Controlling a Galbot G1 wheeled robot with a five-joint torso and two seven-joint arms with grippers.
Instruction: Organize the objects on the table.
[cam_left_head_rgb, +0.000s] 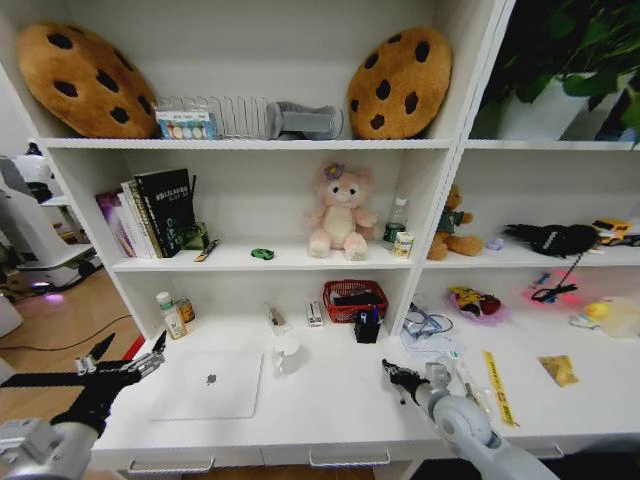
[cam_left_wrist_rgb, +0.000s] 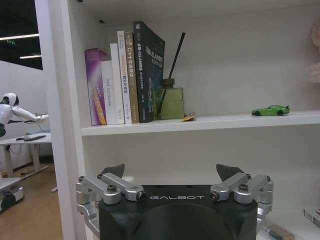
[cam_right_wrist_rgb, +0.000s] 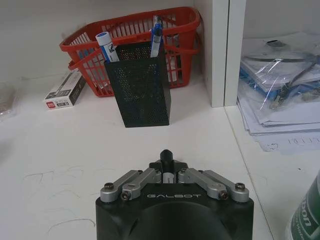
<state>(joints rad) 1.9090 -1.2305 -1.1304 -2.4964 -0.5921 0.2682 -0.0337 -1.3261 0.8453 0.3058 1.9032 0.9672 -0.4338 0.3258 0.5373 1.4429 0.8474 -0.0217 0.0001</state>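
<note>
Our left gripper (cam_left_head_rgb: 127, 359) hovered with fingers spread wide, empty, beside the closed silver laptop (cam_left_head_rgb: 209, 384) on the white desk (cam_left_head_rgb: 330, 400). Our right gripper (cam_left_head_rgb: 388, 370) sat pinched closed on a black-capped marker, facing the black mesh pen holder (cam_right_wrist_rgb: 139, 85) and red basket (cam_right_wrist_rgb: 131, 41). We saw the green toy car (cam_left_wrist_rgb: 270, 110) on the shelf.

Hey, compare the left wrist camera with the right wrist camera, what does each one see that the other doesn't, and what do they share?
Left wrist view alone: the left gripper, fingers apart, below a shelf with upright books, a green reed-diffuser bottle and the green toy car. Right wrist view alone: the right gripper, fingertips closed on a black-capped marker, facing a black mesh pen holder with pens, a red basket behind it, a small box and bagged papers. Shared: the white shelving and the table.
</note>
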